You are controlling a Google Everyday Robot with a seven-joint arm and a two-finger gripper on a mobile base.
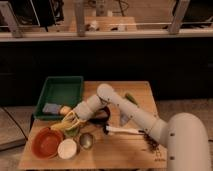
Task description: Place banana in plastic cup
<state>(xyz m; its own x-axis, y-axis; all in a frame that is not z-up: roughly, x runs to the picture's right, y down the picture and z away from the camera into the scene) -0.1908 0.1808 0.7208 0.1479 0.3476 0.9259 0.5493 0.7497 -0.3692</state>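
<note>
My gripper [71, 121] is at the table's left side, just in front of the green tray [60, 90]. It is shut on the curved yellow banana [61, 126], which sticks out to the lower left, well above the table. A white round plastic cup [67, 148] stands open side up a short way in front of the banana. The orange bowl [46, 142] is to the cup's left. My white arm [125, 112] reaches in from the lower right.
A small metal cup [86, 140] stands right of the white cup. The tray holds a blue sponge [50, 108] and a yellowish ball [65, 109]. A white utensil [122, 130], a dark object [102, 120] and a green item [131, 98] lie mid-table.
</note>
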